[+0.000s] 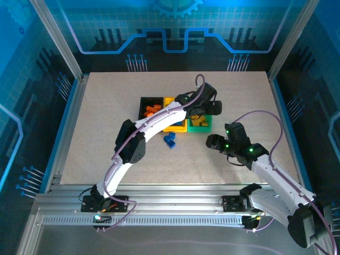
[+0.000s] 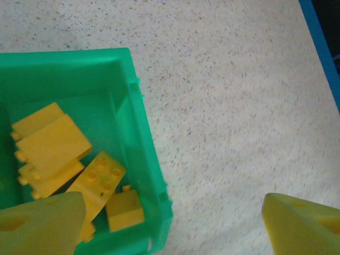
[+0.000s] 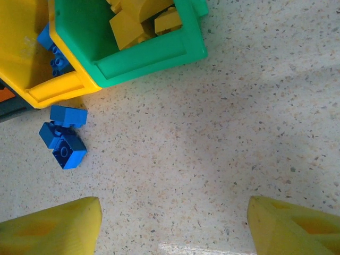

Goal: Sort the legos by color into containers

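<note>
Blue plastic lego bricks (image 3: 62,139) are lying on worktop (image 3: 212,133) beside yellow plastic bin (image 3: 58,87), left of released empty right pincer (image 3: 175,226); left pincer (image 2: 172,226) is hovering released over green plastic bin (image 2: 139,106).

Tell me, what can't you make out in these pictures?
- Top view: the left arm covers most of the yellow bin.
- Left wrist view: the frame edge cuts off the green bin, so its yellow bricks cannot be counted.
- Top view: blue bricks too small to count.

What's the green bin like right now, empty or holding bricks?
Holding bricks. In the left wrist view, several yellow bricks lie on the floor of the green bin, well below its rim.
</note>
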Controlling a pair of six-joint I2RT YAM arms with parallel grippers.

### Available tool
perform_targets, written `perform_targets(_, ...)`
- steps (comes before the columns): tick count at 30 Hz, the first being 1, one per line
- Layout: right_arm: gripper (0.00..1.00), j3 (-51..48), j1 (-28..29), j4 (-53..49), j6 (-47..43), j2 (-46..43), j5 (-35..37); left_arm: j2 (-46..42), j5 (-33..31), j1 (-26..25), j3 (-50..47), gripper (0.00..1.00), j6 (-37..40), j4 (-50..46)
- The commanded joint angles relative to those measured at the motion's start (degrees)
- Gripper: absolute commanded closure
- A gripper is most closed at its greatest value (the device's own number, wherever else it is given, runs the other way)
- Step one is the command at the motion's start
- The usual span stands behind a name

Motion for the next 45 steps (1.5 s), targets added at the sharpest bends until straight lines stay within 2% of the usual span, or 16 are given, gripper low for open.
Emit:
perform_targets(1, 0.25, -0.45, -0.65, 2.11, -2.17, 0.82, -1.89, -11.81, 2.01, -0.07, -8.23, 0.01, -0.45, 5.16)
perform_targets(5, 0.24, 0.63, 1.56, 4.23, -3.35, 4.14, -2.99, -23.76, 1.81, -0.1, -22.02, 0.01, -0.87, 11.55)
perform_targets(11, 0.23, 5.57, 10.01, 6.17, -6.09, 13.92, -0.27, -42.67, -1.59, -0.18, -45.26, 0.01, -2.08, 16.02)
perform_targets(18, 0.22, 15.17, 19.4, 6.82, -7.95, 29.09, 3.03, -66.45, -10.99, -0.07, -72.44, 0.01, -7.62, 11.88)
perform_targets(22, 0.22, 21.64, 22.5, 6.76, -7.46, 37.64, 4.87, -78.44, -15.09, 0.1, -82.74, 0.01, -11.69, 6.31)
perform_targets(25, 0.23, 26.86, 24.04, 4.46, -7.92, 44.04, 7.05, -85.16, -16.55, 0.43, -87.14, 0.01, -14.06, 3.07)
perform_targets(30, 0.27, 34.74, 25.15, 0.22, -9.72, 52.87, 10.48, -90.19, -15.49, 3.06, -89.78, 0.01, -14.83, 0.71)
perform_targets(38, 0.32, 40.3, 25.97, -3.71, -13.36, 58.3, 12.16, -89.82, -12.25, 7.01, -89.48, 0.01, -13.6, -0.16)
perform_targets(45, 0.44, 42.63, 26.8, -4.16, -15.44, 61.14, 10.04, -88.55, -10.24, 8.66, -89.56, 0.01, -12.99, 0.91)
